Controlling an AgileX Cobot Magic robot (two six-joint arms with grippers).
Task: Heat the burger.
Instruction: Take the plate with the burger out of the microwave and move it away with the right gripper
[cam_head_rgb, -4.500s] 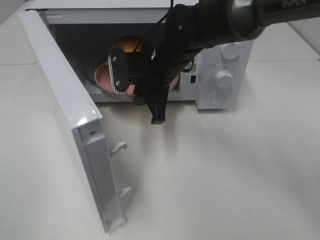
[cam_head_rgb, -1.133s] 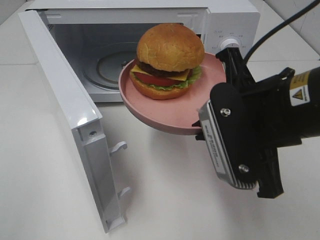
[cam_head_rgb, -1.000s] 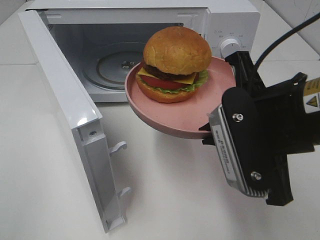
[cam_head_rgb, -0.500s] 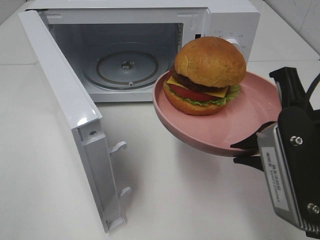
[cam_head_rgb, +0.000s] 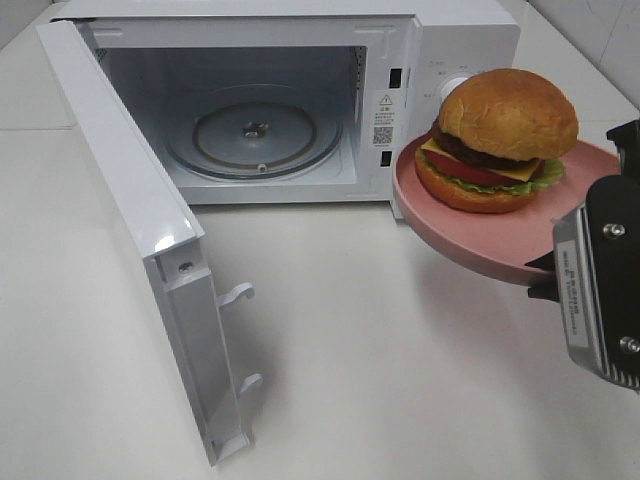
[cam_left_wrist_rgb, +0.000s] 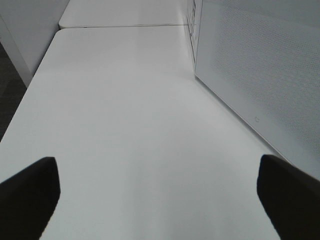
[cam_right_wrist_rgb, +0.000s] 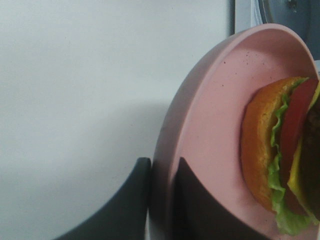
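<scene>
The right gripper is clamped on the rim of the pink plate, held off the table. The burger is seated on the plate just beyond the fingertips. The microwave, door swung wide, is beside it. The left gripper is spread wide, nothing between its fingers.
</scene>
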